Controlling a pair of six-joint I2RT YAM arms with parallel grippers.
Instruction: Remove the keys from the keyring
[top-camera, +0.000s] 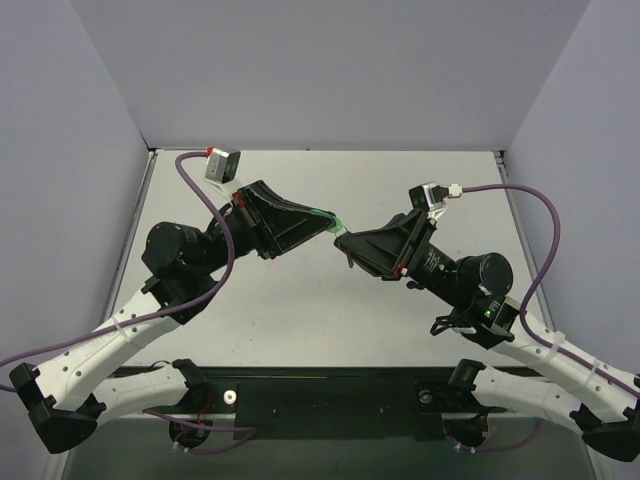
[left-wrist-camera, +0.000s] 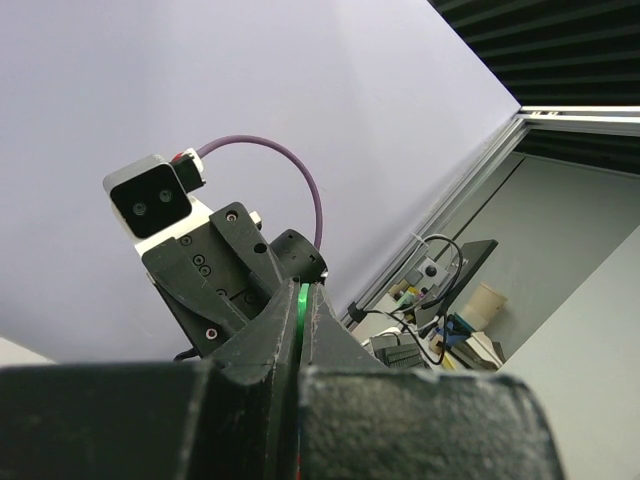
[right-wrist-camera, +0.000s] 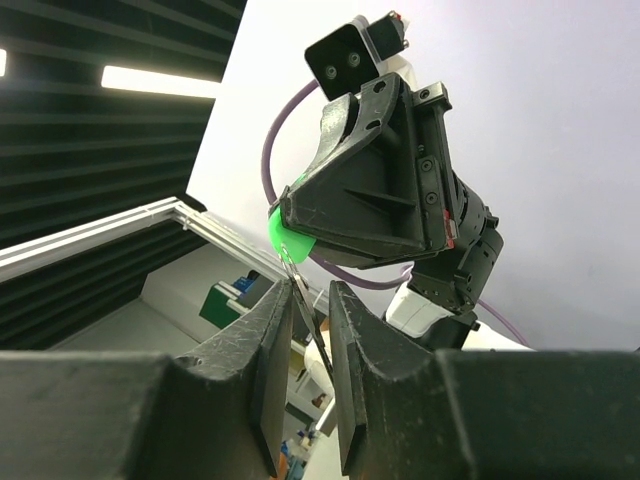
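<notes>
Both grippers meet in mid-air above the table's middle. My left gripper (top-camera: 326, 226) is shut on the keyring, a bright green tag (top-camera: 336, 221) that shows as a thin green strip (left-wrist-camera: 302, 305) between its fingers. In the right wrist view the green tag (right-wrist-camera: 290, 240) sticks out below the left gripper's fingers (right-wrist-camera: 360, 200), with a small wire ring under it. A thin silver-grey key (right-wrist-camera: 312, 325) hangs from that ring. It dangles in the gap of my right gripper (right-wrist-camera: 312, 290), whose fingers stand slightly apart. The key lies close to the left finger and is not pinched.
The grey table (top-camera: 300, 310) lies below both arms, with white walls on three sides. A metal rail (top-camera: 325, 151) runs along the far edge. Purple cables (top-camera: 195, 170) loop from the wrists. The black base bar (top-camera: 330, 395) is at the near edge.
</notes>
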